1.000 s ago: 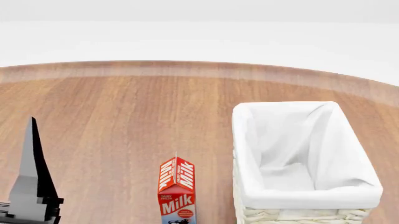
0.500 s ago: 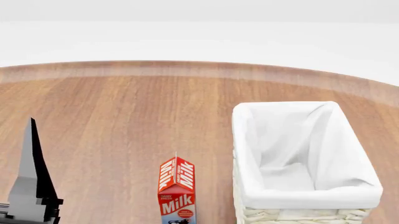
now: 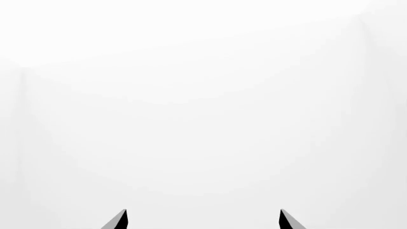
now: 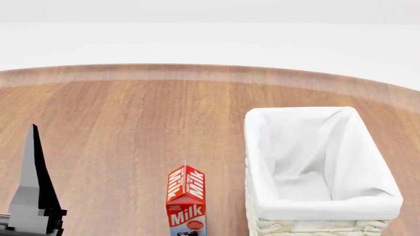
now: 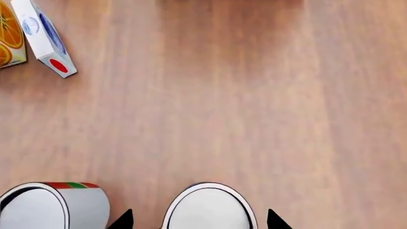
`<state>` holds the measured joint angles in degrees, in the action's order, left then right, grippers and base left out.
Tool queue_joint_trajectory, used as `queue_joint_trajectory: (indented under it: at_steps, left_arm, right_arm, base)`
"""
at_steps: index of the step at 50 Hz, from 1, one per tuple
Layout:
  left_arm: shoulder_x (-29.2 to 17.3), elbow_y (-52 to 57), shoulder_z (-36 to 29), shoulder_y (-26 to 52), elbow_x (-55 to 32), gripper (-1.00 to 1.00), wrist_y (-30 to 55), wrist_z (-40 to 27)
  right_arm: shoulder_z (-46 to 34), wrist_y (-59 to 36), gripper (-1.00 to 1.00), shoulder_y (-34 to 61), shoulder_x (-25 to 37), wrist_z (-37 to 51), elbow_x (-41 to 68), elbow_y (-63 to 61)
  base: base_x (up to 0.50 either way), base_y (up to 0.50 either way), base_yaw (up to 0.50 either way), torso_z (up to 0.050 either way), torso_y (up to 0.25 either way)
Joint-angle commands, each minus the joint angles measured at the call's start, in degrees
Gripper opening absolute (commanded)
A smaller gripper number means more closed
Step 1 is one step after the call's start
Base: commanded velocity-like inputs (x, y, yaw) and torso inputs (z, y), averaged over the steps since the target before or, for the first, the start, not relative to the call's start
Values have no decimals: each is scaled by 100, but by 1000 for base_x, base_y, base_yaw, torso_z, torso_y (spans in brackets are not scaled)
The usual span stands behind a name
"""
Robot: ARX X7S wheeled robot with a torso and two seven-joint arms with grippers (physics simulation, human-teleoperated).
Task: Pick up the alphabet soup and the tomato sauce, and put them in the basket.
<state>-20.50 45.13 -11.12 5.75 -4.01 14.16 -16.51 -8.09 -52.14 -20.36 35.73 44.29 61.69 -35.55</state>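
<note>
In the right wrist view, a can with a silvery-white top (image 5: 210,210) stands on the wooden table between the fingertips of my right gripper (image 5: 198,220). The gripper is open, with a gap on each side of the can. The can's label is hidden, so I cannot tell whether it is the alphabet soup. Beside it stands the tomato sauce (image 5: 45,206), with a red and green strip showing under its silvery top. The basket (image 4: 262,162), white-lined and empty, is at the right of the head view. My left gripper (image 4: 34,142) points upward at the left, and its own view shows it open (image 3: 203,220) with nothing between its fingers.
A red and white milk carton (image 4: 186,199) stands just left of the basket. An orange juice carton (image 5: 9,33) and a white box with blue and red marks (image 5: 45,40) lie farther along the table. The table's curved far edge (image 4: 210,71) runs across the head view.
</note>
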Motion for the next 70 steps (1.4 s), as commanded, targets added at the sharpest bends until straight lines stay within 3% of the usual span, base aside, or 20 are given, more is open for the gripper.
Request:
queue_joint_trajectory:
  at_steps: [1, 61, 62, 70]
  left_arm:
    - [-13, 12, -40, 17, 5, 100, 20, -18]
    - [-81, -156, -158, 39, -38, 100, -134, -95]
    - [-84, -157, -147, 36, -49, 100, -142, -98]
    - [-92, -184, -161, 33, -55, 100, -177, -107]
  right_arm:
    - [-105, 125, 100, -72, -28, -144, -163, 127]
    - [-342, 643, 100, -153, -148, -602, -622, 793]
    - [-355, 665, -100, -156, -145, -610, -657, 786]
    - [-334, 738, -100, -194, -119, -603, -690, 712]
  base:
    - [0, 0, 0, 0, 0]
    - [0, 0, 0, 0, 0]
    - [0, 0, 0, 0, 0]
    - [0, 0, 0, 0, 1]
